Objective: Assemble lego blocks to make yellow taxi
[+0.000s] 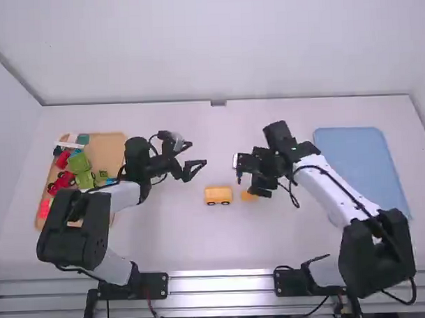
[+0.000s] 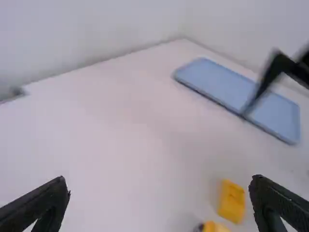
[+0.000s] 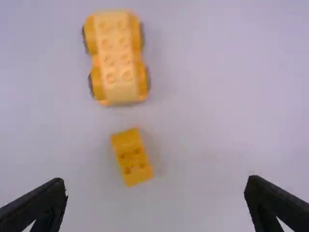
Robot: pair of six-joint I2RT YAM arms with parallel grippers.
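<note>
- High view: a brown tray (image 1: 111,152) of red, green and teal blocks (image 1: 80,162) was placed at the left of the white worktop (image 1: 173,244), and a blue tray (image 1: 359,164) at the right.
- Right wrist view: studs were exposed in paired rows along the pale central strip of the yellow wheeled base (image 3: 118,58); its fenders were coloured a deeper yellow, with dark wheels set beneath. Studs were also shown on the small yellow block (image 3: 131,157), which was turned at a slant.
- Position: the wheeled base was located near the worktop's middle, between the arms; the small block was set near its right side, the two being apart.
- Left fingers (image 1: 193,166): spread wide, with nothing held.
- Right fingers (image 1: 261,192): likewise spread wide and empty, positioned near the small block.
</note>
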